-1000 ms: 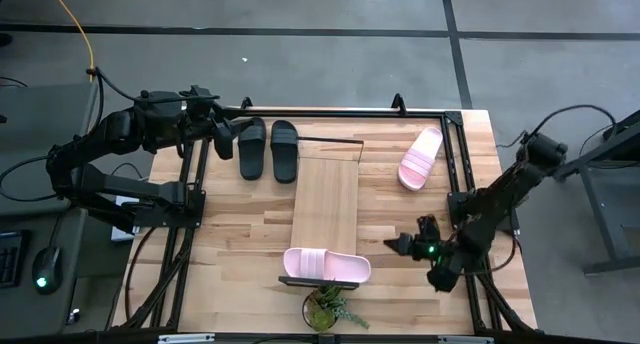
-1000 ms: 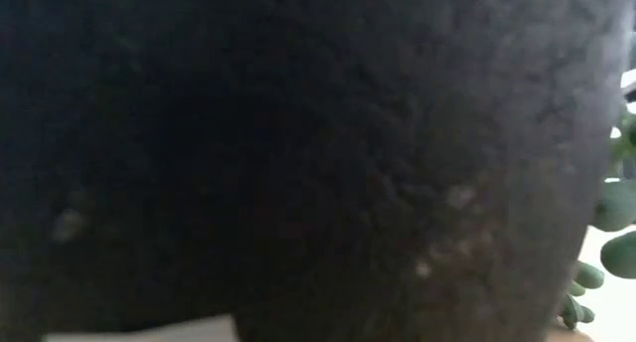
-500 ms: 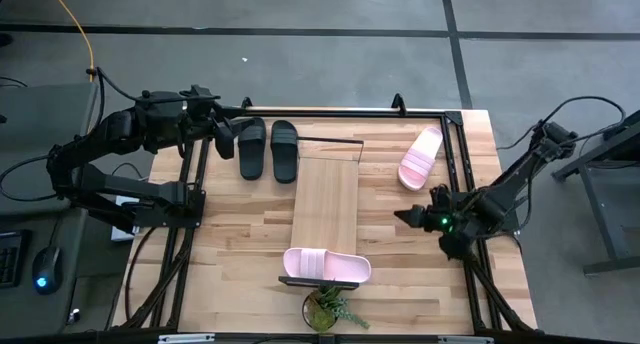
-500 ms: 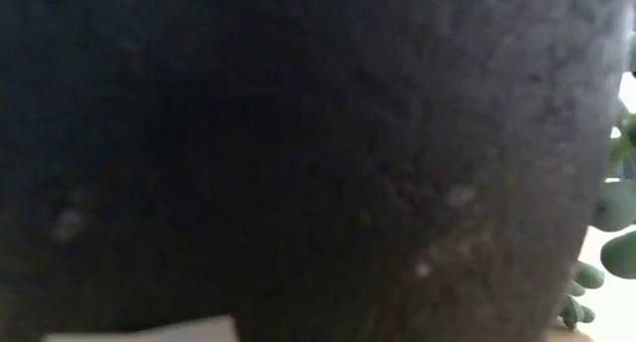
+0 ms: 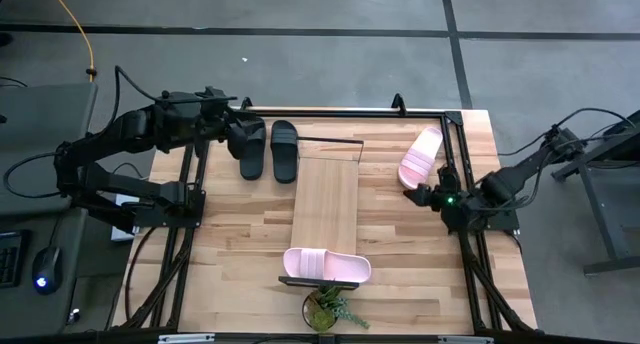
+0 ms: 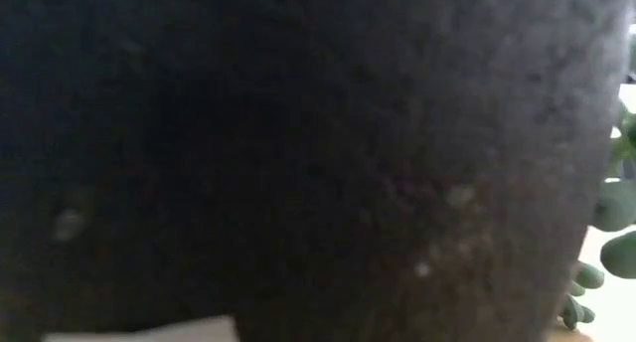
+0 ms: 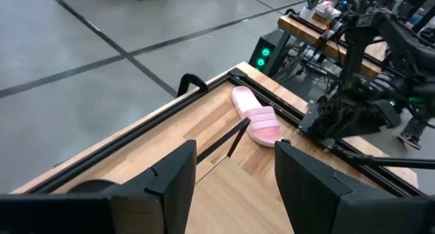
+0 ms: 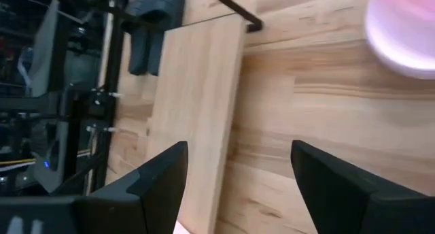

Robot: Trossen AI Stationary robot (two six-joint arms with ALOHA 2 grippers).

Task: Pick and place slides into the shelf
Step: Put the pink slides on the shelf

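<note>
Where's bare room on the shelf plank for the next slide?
The shelf plank is bare from its far end bar down to the pink slide lying across its near end. The black slides crowd its far-left corner, by the left gripper; the right gripper is near the other pink slide.

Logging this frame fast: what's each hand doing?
Left hand: open, empty, over the black slides.
Right hand: open, empty, beside a pink slide.
</note>
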